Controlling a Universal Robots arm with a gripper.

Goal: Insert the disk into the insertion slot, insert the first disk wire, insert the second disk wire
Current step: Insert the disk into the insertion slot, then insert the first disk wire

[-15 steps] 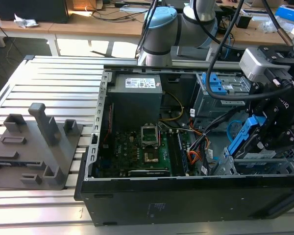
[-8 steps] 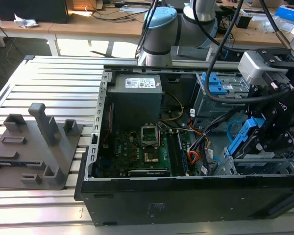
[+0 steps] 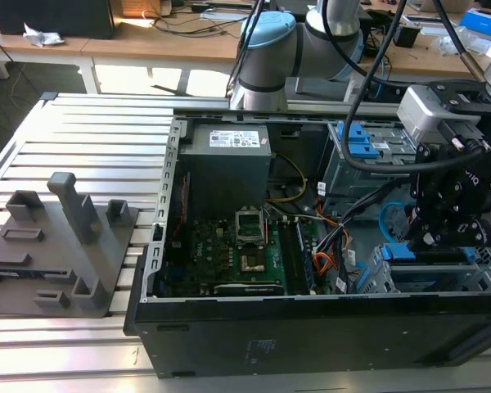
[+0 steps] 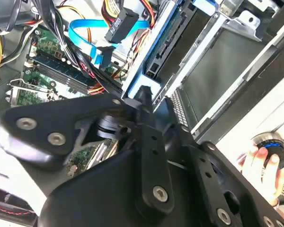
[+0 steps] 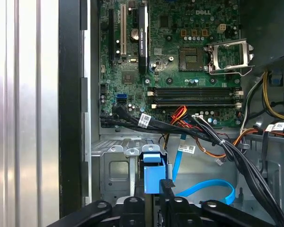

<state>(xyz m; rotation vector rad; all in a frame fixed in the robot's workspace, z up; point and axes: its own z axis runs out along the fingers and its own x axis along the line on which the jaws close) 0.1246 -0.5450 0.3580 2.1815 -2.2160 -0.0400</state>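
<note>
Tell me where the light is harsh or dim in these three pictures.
Exterior view: a patch under the desk glares white, while inside the case it is dim. Second wrist view: sheet metal washes out pale, and the gripper is a dark mass. First wrist view: motherboard evenly lit, table slats gleam.

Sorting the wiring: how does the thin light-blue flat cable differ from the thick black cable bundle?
The thin light-blue flat cable is a single ribbon; the thick black cable bundle is several round leads. The blue one curves in a loop beside the bright blue plastic caddy; the black one runs along the green motherboard's edge. Both lie inside the case.
</note>
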